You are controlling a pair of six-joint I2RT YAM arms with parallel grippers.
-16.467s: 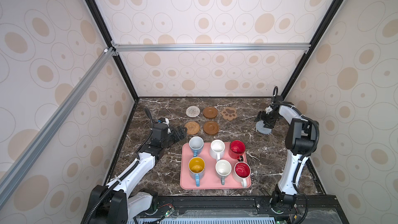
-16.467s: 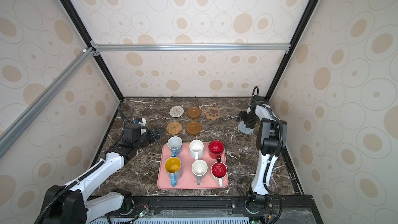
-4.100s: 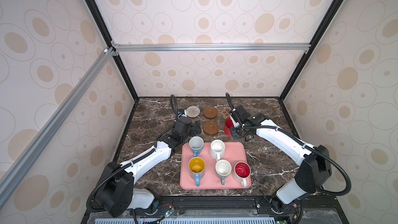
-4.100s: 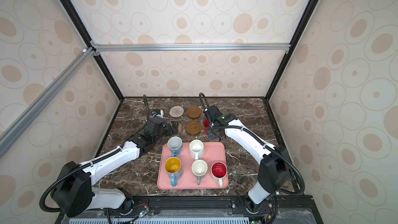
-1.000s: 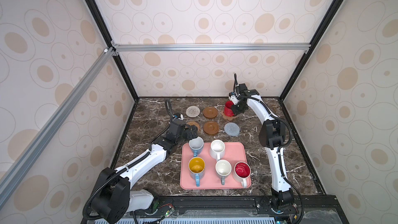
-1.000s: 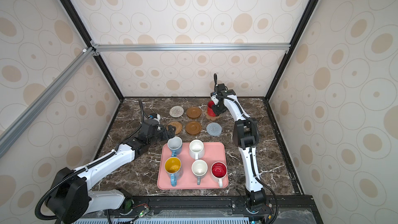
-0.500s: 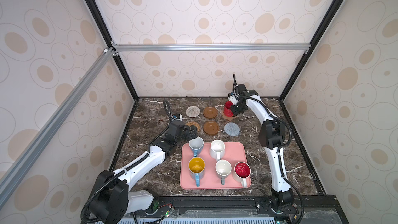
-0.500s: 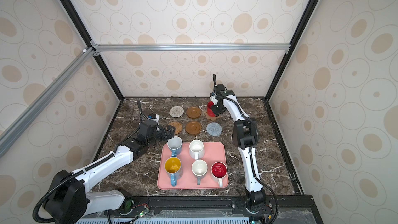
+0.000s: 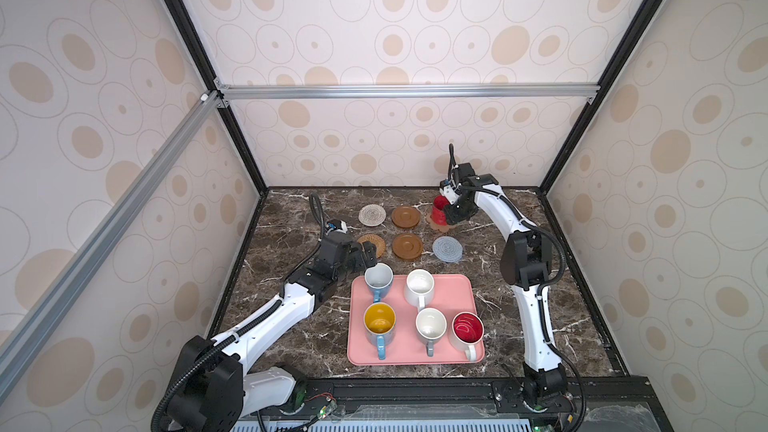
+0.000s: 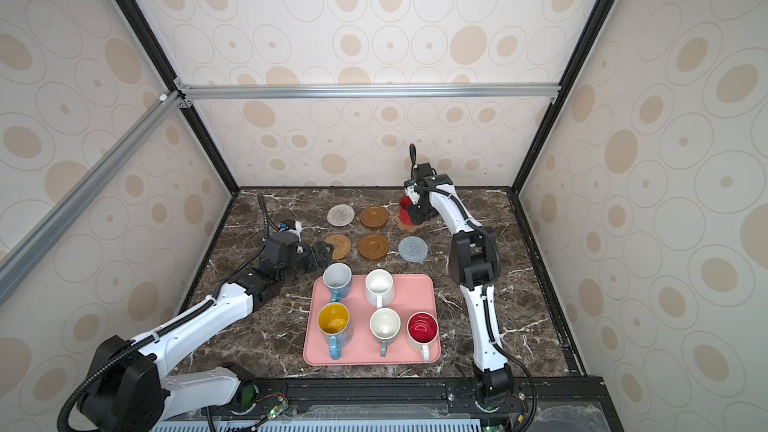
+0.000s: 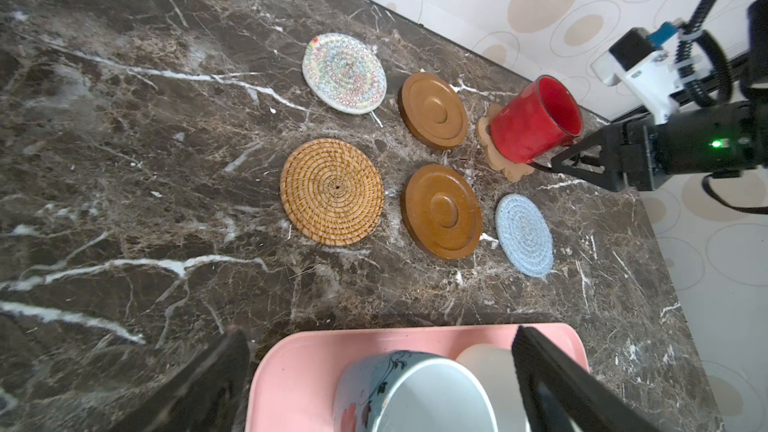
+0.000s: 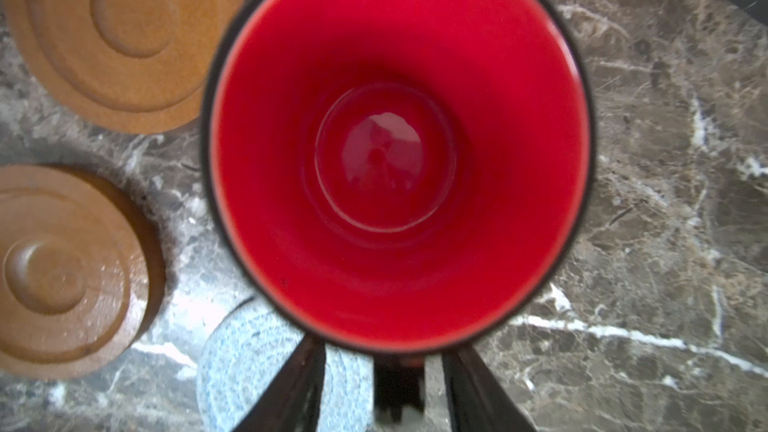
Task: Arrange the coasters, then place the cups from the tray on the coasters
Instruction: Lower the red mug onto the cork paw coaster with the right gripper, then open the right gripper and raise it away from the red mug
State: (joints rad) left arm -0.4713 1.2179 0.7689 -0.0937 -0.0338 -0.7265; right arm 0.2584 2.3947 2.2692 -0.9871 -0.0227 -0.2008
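Note:
The all-red cup stands on the paw-shaped coaster at the back right. My right gripper is open, its jaws either side of the cup's handle with gaps showing. Five coasters lie bare: woven white, two brown discs, rattan and pale blue. The pink tray holds several cups. My left gripper hangs open over the blue cup with white inside.
On the tray also stand a white cup, a blue cup with yellow inside, another white cup and a white cup with red inside. The enclosure's back wall is close behind the red cup.
My right gripper's jaws have opened off the red cup's handle, leaving the cup on the paw coaster. The left arm has barely shifted near the tray's far left corner.

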